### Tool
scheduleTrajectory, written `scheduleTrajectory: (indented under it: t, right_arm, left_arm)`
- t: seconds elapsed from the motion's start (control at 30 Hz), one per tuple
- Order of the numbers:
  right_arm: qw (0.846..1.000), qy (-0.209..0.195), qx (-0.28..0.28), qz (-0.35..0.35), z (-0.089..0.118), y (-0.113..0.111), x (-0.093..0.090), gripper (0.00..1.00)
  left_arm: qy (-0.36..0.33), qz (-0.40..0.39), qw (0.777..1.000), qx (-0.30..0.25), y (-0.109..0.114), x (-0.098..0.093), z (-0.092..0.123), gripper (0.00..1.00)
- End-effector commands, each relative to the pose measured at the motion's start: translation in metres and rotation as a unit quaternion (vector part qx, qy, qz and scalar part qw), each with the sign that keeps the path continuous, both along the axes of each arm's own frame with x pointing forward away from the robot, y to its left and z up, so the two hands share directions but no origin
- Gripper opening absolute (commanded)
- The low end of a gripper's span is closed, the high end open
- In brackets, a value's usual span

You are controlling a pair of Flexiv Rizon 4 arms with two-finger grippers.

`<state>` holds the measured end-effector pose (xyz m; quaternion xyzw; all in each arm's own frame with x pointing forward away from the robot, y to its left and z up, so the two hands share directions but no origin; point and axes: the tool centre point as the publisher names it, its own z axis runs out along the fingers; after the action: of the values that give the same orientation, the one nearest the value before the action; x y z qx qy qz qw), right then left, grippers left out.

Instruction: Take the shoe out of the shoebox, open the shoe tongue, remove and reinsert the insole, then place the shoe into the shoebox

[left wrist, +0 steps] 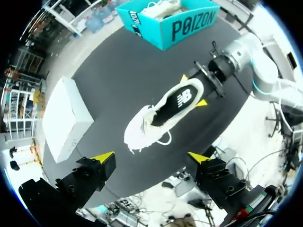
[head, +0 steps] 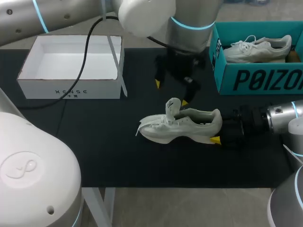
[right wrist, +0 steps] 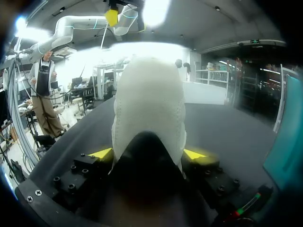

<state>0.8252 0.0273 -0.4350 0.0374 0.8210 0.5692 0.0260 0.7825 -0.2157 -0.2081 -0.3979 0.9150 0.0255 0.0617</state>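
Observation:
A white sneaker (head: 182, 125) lies on its sole on the black mat, toe to the left, its tongue (head: 173, 106) raised. My right gripper (head: 217, 128) comes in from the right and is shut on the shoe's heel (right wrist: 149, 109), one yellow-tipped finger on each side. My left gripper (head: 171, 93) hangs open just above and behind the tongue, touching nothing. From the left wrist view the shoe (left wrist: 161, 113) sits ahead of the left gripper (left wrist: 151, 156), its dark inside showing, with the right gripper (left wrist: 193, 90) at the heel.
A teal shoebox (head: 227, 71) stands at the back right with another white shoe (head: 258, 47) in it. An open white box (head: 71, 87) stands at the back left. The black mat (head: 94, 142) covers the table, its front edge near the bottom.

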Motion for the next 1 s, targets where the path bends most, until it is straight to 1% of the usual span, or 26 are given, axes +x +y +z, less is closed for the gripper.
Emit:
scheduleTrajectory:
  t: [0.03, 0.07, 0.1, 0.13, 0.17, 0.2, 0.23, 0.27, 0.3, 0.33, 0.37, 0.4, 0.47, 0.57, 0.6, 0.7, 0.73, 0.77, 0.8, 0.93, 1.0]
  right_arm:
    - [1.000, 0.000, -0.001, -0.001, -0.004, 0.002, 0.001, 0.00]
    - [1.000, 0.000, -0.001, -0.001, -0.004, 0.002, 0.001, 0.00]
    - [1.000, 0.000, -0.001, -0.001, -0.004, 0.002, 0.001, 0.00]
    - [1.000, 0.000, -0.001, -0.001, -0.004, 0.002, 0.001, 0.00]
    - [1.000, 0.000, -0.001, -0.001, -0.004, 0.002, 0.001, 0.00]
    - [1.000, 0.000, -0.001, -0.001, -0.004, 0.002, 0.001, 0.00]
    - [1.000, 0.000, -0.001, -0.001, -0.004, 0.002, 0.001, 0.00]
    - [1.000, 0.000, -0.001, -0.001, -0.004, 0.002, 0.001, 0.00]
    - [1.000, 0.000, -0.001, -0.001, -0.004, 0.002, 0.001, 0.00]
    - [1.000, 0.000, -0.001, -0.001, -0.004, 0.002, 0.001, 0.00]
    - [1.000, 0.000, -0.001, -0.001, -0.004, 0.002, 0.001, 0.00]
    - [1.000, 0.000, -0.001, -0.001, -0.004, 0.002, 0.001, 0.00]
    - [1.000, 0.000, -0.001, -0.001, -0.004, 0.002, 0.001, 0.00]
    - [1.000, 0.000, -0.001, -0.001, -0.004, 0.002, 0.001, 0.00]
    - [1.000, 0.000, -0.001, -0.001, -0.004, 0.002, 0.001, 0.00]
    - [1.000, 0.000, -0.001, -0.001, -0.004, 0.002, 0.001, 0.00]
    - [1.000, 0.000, -0.001, -0.001, -0.004, 0.002, 0.001, 0.00]
    - [1.000, 0.000, -0.001, -0.001, -0.004, 0.002, 0.001, 0.00]
    - [1.000, 0.000, -0.001, -0.001, -0.004, 0.002, 0.001, 0.00]
    - [1.000, 0.000, -0.001, -0.001, -0.004, 0.002, 0.001, 0.00]
    - [1.000, 0.000, -0.001, -0.001, -0.004, 0.002, 0.001, 0.00]
  left_arm:
    - [-0.003, -0.410, 0.912, -0.002, 0.005, -0.001, -0.002, 1.00]
    - [-0.017, -0.440, 0.898, 0.020, 0.005, -0.005, -0.004, 1.00]
    - [-0.031, -0.475, 0.878, 0.039, 0.005, -0.009, -0.004, 1.00]
    - [-0.033, -0.537, 0.842, 0.037, 0.002, -0.014, -0.005, 1.00]
    - [-0.036, -0.571, 0.819, 0.049, 0.000, -0.018, -0.005, 1.00]
    - [-0.058, -0.599, 0.798, 0.041, 0.000, -0.020, -0.004, 1.00]
    - [-0.063, -0.638, 0.767, 0.025, 0.000, -0.023, -0.003, 1.00]
    - [-0.065, -0.665, 0.743, 0.041, -0.001, -0.025, -0.004, 1.00]
    - [-0.068, -0.679, 0.729, 0.046, -0.002, -0.026, -0.006, 1.00]
    - [-0.061, -0.697, 0.714, 0.033, -0.002, -0.026, -0.008, 1.00]
    - [-0.058, -0.701, 0.709, 0.049, -0.002, -0.025, -0.012, 1.00]
    - [-0.047, -0.700, 0.710, 0.055, -0.002, -0.023, -0.015, 1.00]
    - [-0.043, -0.709, 0.703, 0.040, 0.001, -0.020, -0.020, 1.00]
    - [-0.038, -0.712, 0.701, 0.024, 0.006, -0.016, -0.028, 1.00]
    - [-0.036, -0.709, 0.704, 0.022, 0.008, -0.014, -0.031, 1.00]
    - [-0.033, -0.716, 0.697, 0.028, 0.008, -0.012, -0.041, 1.00]
    - [-0.027, -0.713, 0.700, 0.026, 0.007, -0.010, -0.044, 0.74]
    - [-0.026, -0.713, 0.700, 0.024, 0.006, -0.008, -0.047, 0.33]
    - [-0.026, -0.713, 0.701, 0.025, 0.005, -0.006, -0.049, 0.00]
    - [-0.022, -0.702, 0.711, 0.035, -0.011, 0.001, -0.050, 0.00]
    - [-0.019, -0.689, 0.723, 0.046, -0.021, 0.005, -0.048, 0.00]
